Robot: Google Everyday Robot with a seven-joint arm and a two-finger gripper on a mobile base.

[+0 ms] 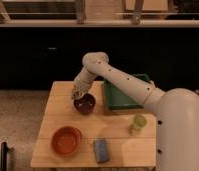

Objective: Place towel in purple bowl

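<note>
The purple bowl [85, 104] stands on the wooden table [58, 95], left of the green tray. It is small and dark with a glossy inside. My gripper [78, 93] hangs over the bowl's left rim, at the end of the white arm that reaches in from the right. A small pale patch shows at the gripper's tip, and I cannot tell whether it is the towel. I cannot make out a towel inside the bowl.
A larger orange bowl [66, 140] sits at the front left. A blue-grey rectangular pad [100, 150] lies near the front edge. A green cup [138, 123] stands at the right. A green tray [124, 95] is at the back right, under the arm.
</note>
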